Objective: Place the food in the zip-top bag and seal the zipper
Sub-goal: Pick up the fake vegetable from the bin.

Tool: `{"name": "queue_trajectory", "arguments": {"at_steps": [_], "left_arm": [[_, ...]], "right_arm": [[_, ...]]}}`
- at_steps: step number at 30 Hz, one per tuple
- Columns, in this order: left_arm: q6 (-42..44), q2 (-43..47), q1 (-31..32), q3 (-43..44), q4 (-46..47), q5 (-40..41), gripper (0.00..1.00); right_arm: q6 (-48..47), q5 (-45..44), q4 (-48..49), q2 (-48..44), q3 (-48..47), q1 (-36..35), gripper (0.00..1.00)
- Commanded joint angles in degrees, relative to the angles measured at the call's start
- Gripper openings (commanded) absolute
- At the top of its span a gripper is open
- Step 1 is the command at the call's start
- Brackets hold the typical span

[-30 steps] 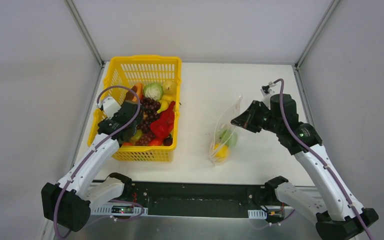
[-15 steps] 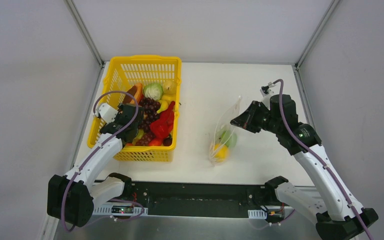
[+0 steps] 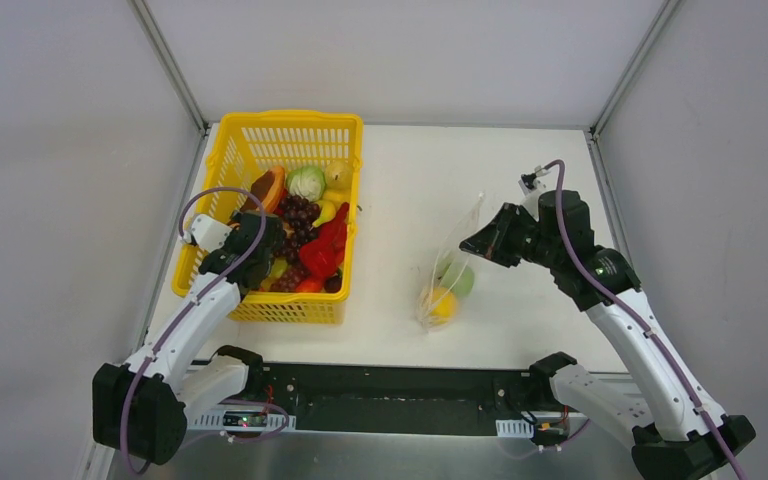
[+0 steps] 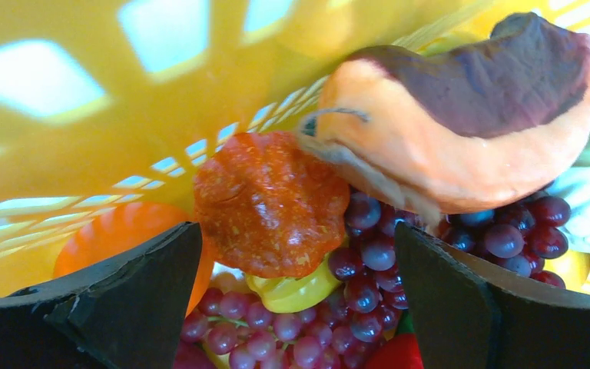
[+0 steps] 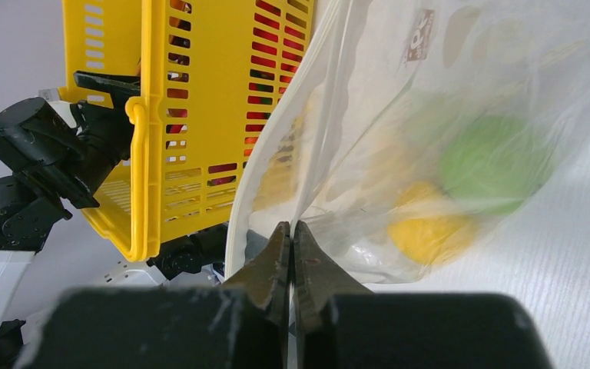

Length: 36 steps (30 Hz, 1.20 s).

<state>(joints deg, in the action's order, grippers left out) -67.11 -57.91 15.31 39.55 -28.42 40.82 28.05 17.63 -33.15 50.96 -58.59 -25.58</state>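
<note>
I have the zip-top bag [image 3: 455, 252] at three o'clock from the yellow basket [image 3: 290, 122], holding a green piece [image 3: 459, 278] and a yellow piece [image 3: 441, 303], with the right gripper [image 3: 470, 243] pinching its two-o'clock edge and the left gripper [image 3: 257, 243] spread wide over the basket's grapes [image 3: 298, 212].

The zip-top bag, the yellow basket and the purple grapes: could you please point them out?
zip-top bag [image 3: 450, 262]: top external view, clear middle panel.
yellow basket [image 3: 290, 308]: top external view, near wall.
purple grapes [image 4: 365, 257]: left wrist view, middle of the bunch.
</note>
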Motion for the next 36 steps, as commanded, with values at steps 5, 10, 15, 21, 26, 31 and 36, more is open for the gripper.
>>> {"name": "queue_trajectory", "arguments": {"at_steps": [5, 10, 15, 21, 26, 31, 36], "left_arm": [[-3.97, -1.72, -0.9, 0.09, -5.4, 0.17, 0.99], [-2.56, -5.84, -0.9, 2.15, -5.57, -2.67, 0.99], [-1.5, -7.38, -0.9, 2.49, -5.55, -3.93, 0.99], [0.31, -7.51, -0.9, 2.96, -5.67, -3.9, 0.82], [1.67, -7.2, -0.9, 3.23, -5.5, -3.37, 0.67], [4.51, -6.45, -0.81, 4.4, -5.54, -3.36, 0.44], [7.15, -2.67, 0.06, 3.76, -4.36, -2.94, 0.04]], "right_arm": [[0.96, 2.37, 2.97, -0.36, 0.54, 0.11, 0.01], [0.95, 2.35, 2.83, -0.5, 0.58, 0.15, 0.01], [0.78, 2.5, 2.62, -0.3, 0.41, 0.16, 0.01], [0.61, 2.45, 2.68, -0.31, 0.4, 0.13, 0.01], [0.6, 2.32, 2.82, -0.49, 1.17, 0.12, 0.01], [0.56, 2.32, 2.87, -0.43, 1.28, 0.1, 0.01], [0.59, 2.24, 2.92, -0.61, 1.46, 0.14, 0.01]]}}
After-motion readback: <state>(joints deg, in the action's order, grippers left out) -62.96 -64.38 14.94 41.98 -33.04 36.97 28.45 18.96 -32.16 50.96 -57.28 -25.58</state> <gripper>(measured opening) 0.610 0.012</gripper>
